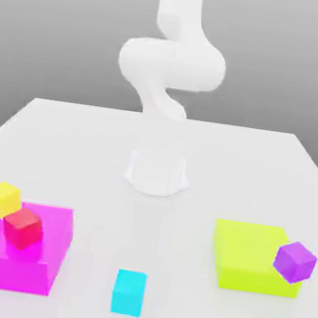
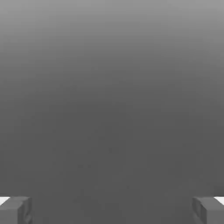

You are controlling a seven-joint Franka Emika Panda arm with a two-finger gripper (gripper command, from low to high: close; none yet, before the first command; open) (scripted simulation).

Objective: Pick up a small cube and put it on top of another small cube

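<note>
"Where was the cyan cube [image 1: 129, 293]?"

"On the white tabletop [image 1: 148, 235], between the magenta slab [image 1: 52, 229] and the yellow-green slab [image 1: 249, 246], apart from both. It still had to be picked up."

"And the yellow cube [image 1: 3, 199], its intended base?"

"By the magenta slab's far edge, toward the exterior view's left. The red cube [image 1: 23, 228] overlapped it in that view; I couldn't tell whether they touched."

"What about the gripper [image 2: 112, 210]?"

"Its fingers stood wide apart, with nothing between them."

"So what worried you?"

"First, an off-centre descent: one finger could have landed on the cyan cube or shoved it away. Then the red cube, so near the target that a finger or the carried cube might have knocked it into the yellow one. A crooked release could have toppled the stack."

"And the purple cube [image 1: 294, 263]?"

"Over by the yellow-green slab's corner, a smaller worry unless the arm [image 1: 172, 64] swept wide."
</note>
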